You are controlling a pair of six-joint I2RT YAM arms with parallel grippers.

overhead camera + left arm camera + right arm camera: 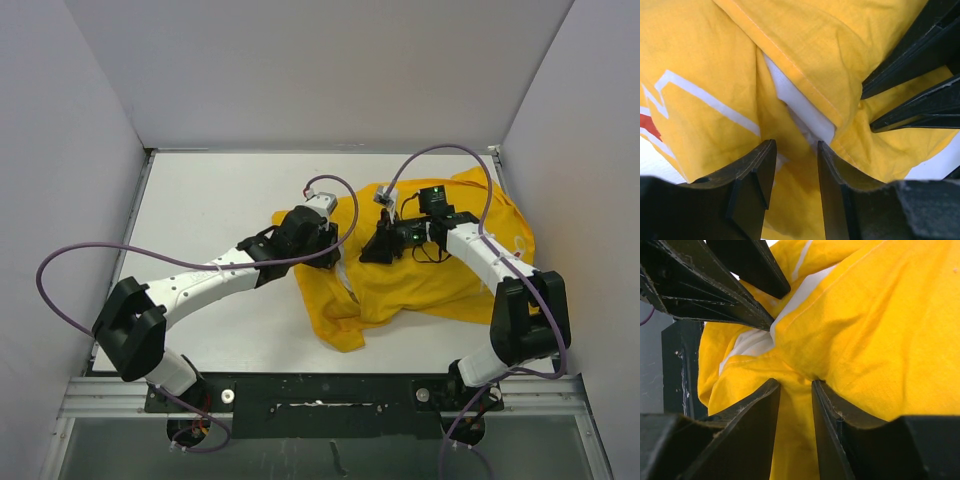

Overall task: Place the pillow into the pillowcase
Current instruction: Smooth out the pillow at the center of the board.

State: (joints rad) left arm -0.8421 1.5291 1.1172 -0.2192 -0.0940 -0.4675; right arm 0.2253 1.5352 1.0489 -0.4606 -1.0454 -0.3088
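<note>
The yellow pillowcase point(440, 270) lies crumpled on the right half of the table. My left gripper point(332, 242) and right gripper point(376, 246) face each other at its left edge, close together. In the left wrist view the left gripper point(794, 150) is part open over a fold of the pillowcase point(700, 100), with a strip of the white pillow point(805, 112) showing under the hem just beyond. In the right wrist view the right gripper point(796, 390) is closing on bunched pillowcase point(880, 330) cloth, and the pillow point(752, 342) peeks out of the opening. Most of the pillow is hidden.
White walls stand on the left, back and right of the white table point(220, 200). Purple cables loop over both arms. A loose corner of cloth point(340, 330) trails toward the metal rail point(320, 385) at the near edge.
</note>
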